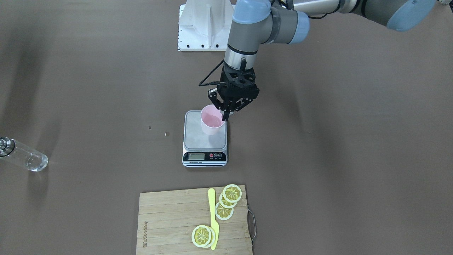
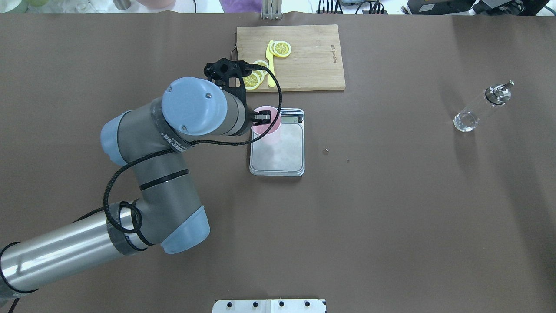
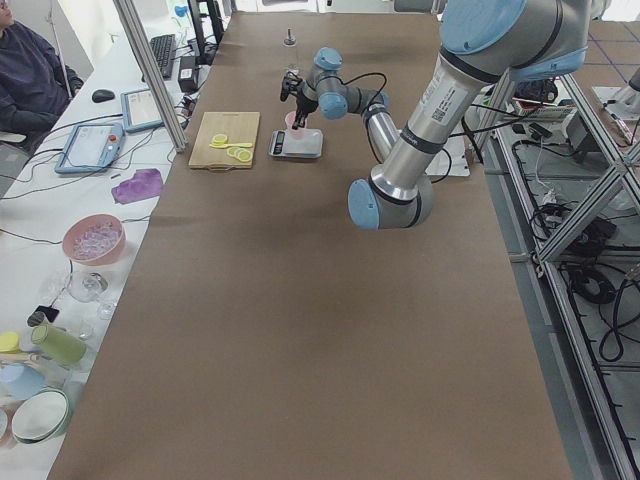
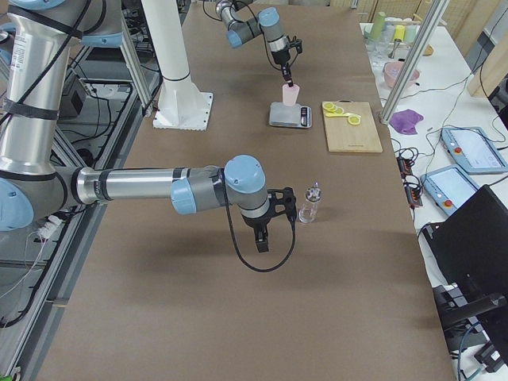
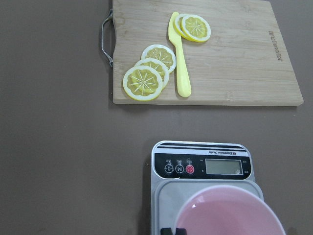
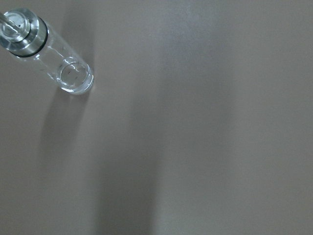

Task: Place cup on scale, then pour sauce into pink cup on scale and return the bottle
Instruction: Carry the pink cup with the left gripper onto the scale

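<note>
Left tool (image 1: 225,116) pinches cup (image 1: 212,123) rim, cup on scale (image 1: 198,140); bottle (image 1: 24,156) well apart.

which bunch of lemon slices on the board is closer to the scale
The fan of three overlapping slices, on the board's handle side of the yellow knife; the pair sits across it, farther from the scale.

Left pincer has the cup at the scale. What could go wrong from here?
The left pincer grips the cup by its rim, toward the robot's-left edge of the scale; released there, it might tip off.
A finger inside the rim could drag the cup when the pincer withdraws.
The bottle stands upright, tall and narrow, near the right pincer; a glancing approach could topple it.
</note>
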Action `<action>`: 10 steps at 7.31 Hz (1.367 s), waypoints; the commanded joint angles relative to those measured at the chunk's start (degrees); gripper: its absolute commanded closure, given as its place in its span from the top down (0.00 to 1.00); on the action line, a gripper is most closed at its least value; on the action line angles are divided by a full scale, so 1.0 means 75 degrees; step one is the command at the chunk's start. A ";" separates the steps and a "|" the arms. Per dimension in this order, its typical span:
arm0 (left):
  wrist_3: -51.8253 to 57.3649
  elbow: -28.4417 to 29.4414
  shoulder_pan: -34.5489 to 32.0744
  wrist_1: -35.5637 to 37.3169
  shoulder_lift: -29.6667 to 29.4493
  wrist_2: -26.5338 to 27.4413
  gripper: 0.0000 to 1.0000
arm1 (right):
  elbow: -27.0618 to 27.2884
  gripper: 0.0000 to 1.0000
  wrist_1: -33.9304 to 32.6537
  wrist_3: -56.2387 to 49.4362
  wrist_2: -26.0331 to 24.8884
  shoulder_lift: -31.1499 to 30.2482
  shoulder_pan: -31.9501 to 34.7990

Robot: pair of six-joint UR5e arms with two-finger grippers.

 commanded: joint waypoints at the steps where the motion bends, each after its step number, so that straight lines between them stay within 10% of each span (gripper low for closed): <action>1: 0.0042 0.0277 0.0093 0.0026 -0.0191 0.0154 0.00 | 0.0008 1.00 0.0000 -0.0004 0.0000 -0.0004 -0.0005; 8: 0.0066 0.0266 0.0550 0.0026 -0.0144 0.0857 0.00 | -0.0003 1.00 0.0305 0.0019 0.0023 -0.0156 0.0007; 9: 0.0066 0.0219 0.0550 0.0026 -0.0144 0.0846 0.16 | 0.0008 1.00 0.0305 0.0019 0.0023 -0.0156 0.0007; 10: 0.0066 0.0196 0.0550 0.0026 -0.0133 0.0846 0.63 | -0.0003 1.00 0.0305 0.0019 0.0023 -0.0156 0.0007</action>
